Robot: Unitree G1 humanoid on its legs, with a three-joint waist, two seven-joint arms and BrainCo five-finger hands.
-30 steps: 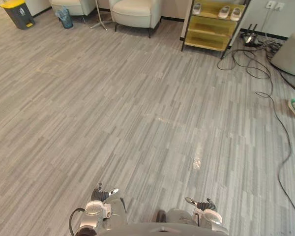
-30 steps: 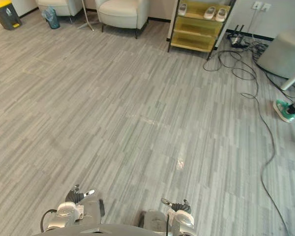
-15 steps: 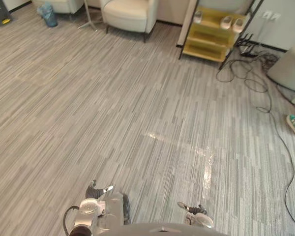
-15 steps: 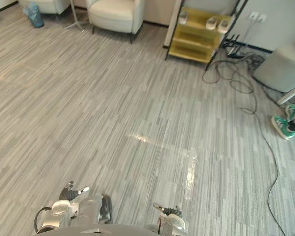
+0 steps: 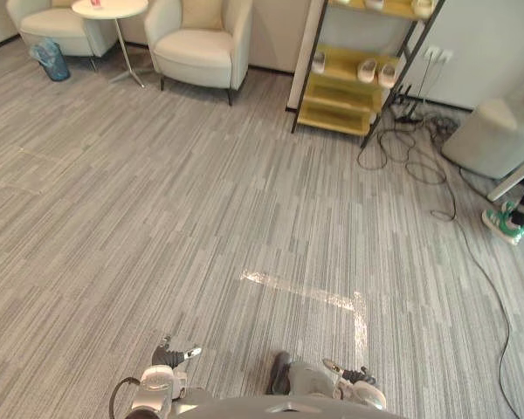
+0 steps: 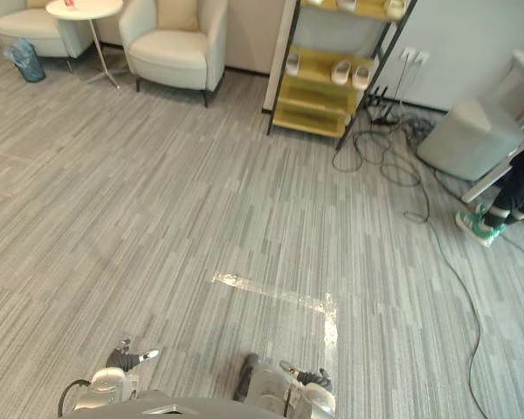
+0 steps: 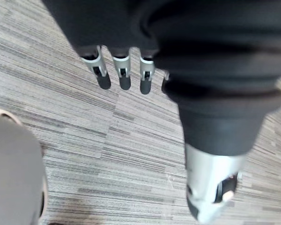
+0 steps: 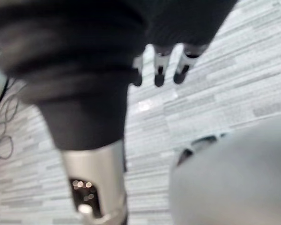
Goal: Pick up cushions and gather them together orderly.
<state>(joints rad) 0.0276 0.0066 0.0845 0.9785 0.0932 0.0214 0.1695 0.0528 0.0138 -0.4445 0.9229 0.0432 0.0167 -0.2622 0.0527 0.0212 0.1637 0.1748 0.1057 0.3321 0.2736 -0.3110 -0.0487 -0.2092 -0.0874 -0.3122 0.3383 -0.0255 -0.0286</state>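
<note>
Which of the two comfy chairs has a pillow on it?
Both. The cream armchair right of the round white side table, nearer the yellow shelf rack: a beige cushion leans on its backrest. The other cream armchair has a cushion too.

grey floor (image 5: pixel 157 218) carries an armchair (image 5: pixel 196 48), a yellow rack (image 5: pixel 349 83), a grey pouf (image 5: pixel 489 140) and tape strips (image 5: pixel 332 300).

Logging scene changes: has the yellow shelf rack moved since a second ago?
No. The yellow shelf rack stays beside the cream armchair; only the camera moved.
</note>
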